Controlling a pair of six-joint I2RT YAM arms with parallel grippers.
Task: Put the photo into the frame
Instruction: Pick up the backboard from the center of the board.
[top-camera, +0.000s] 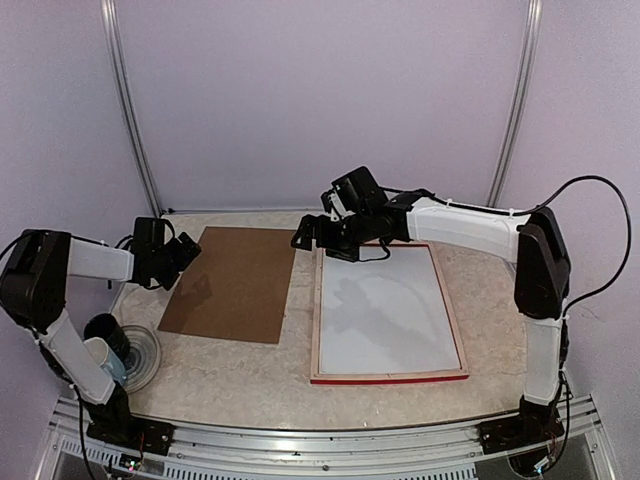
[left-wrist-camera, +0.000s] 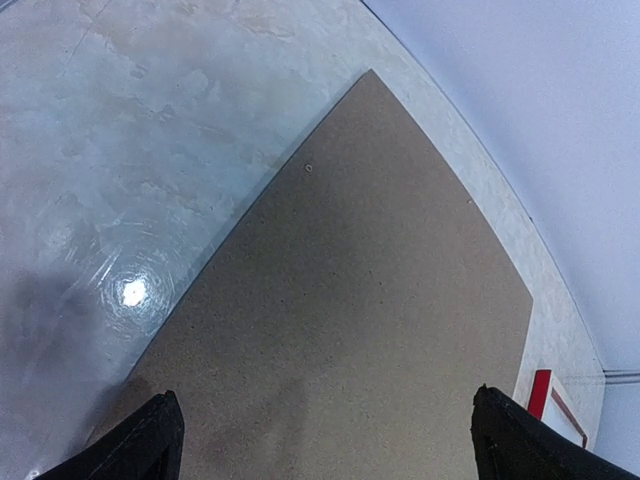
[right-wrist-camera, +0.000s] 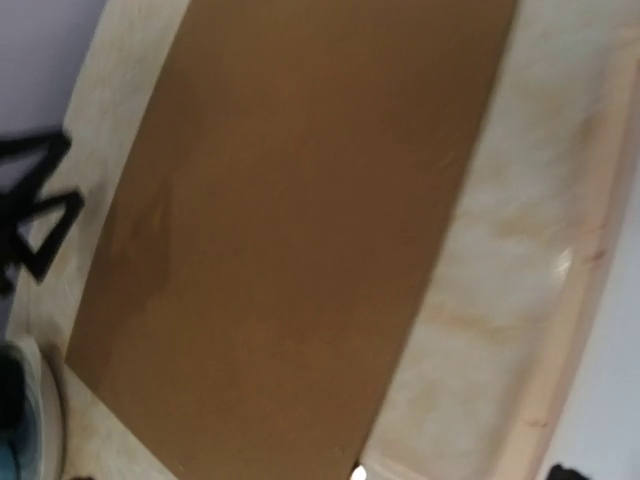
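Gaping wide and empty, the left claw (left-wrist-camera: 325, 420) hung by the brown board (top-camera: 235, 283); the right claw (top-camera: 308, 235), spread and empty, hovered by the frame (top-camera: 390, 378), photo (top-camera: 390, 315) lying white-side-up inside it, on a marbled beige table (top-camera: 240, 385), lilac walls (top-camera: 320, 100) around

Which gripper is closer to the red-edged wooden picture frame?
Right. The right gripper hovers at the frame's far left corner; the left gripper hangs at the left edge of the brown cardboard board.

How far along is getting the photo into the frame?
Looks done: the photo, white back up, lies inside the frame. In hand: nothing; the right gripper hangs open over the frame's far corner, the left gripper open at the brown board's edge. Left: possibly only that board, lying outside the frame.
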